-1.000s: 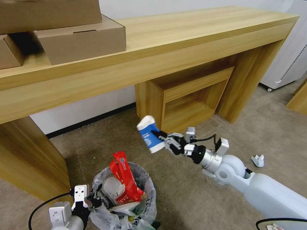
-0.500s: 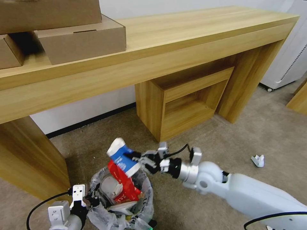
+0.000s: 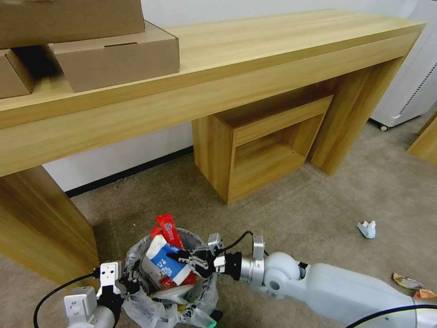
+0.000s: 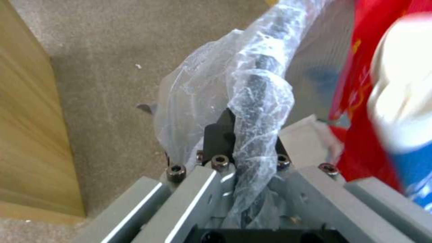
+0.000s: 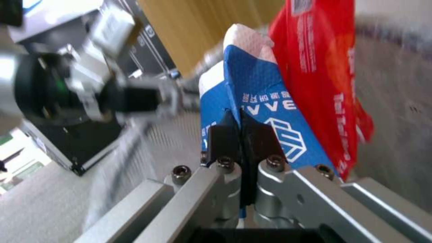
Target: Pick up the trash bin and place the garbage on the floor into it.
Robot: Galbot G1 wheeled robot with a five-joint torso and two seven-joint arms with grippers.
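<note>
The trash bin (image 3: 207,291), lined with a crinkly clear bag, stands at the lower left of the head view. My left gripper (image 3: 129,280) is shut on its bagged rim (image 4: 252,101), as the left wrist view shows up close with the gripper (image 4: 238,131). My right gripper (image 3: 182,262) is shut on a blue-white carton (image 3: 161,264), holding it in the bin's mouth against a red wrapper (image 3: 167,228). In the right wrist view the gripper (image 5: 243,130) pinches the carton (image 5: 270,101) beside the red wrapper (image 5: 324,67). Crumpled white paper (image 3: 367,228) and an orange wrapper (image 3: 409,282) lie on the carpet.
A long wooden desk (image 3: 255,59) spans the scene, with cardboard boxes (image 3: 114,54) on top. Its leg (image 3: 41,228) stands close to the bin's left. A wooden cubby (image 3: 264,146) sits under the desk. A white appliance (image 3: 409,82) is at the far right. Open carpet lies to the right.
My right arm has swung left and down, carrying the carton from mid-air into the bin's mouth. The left gripper has kept its hold on the rim.
</note>
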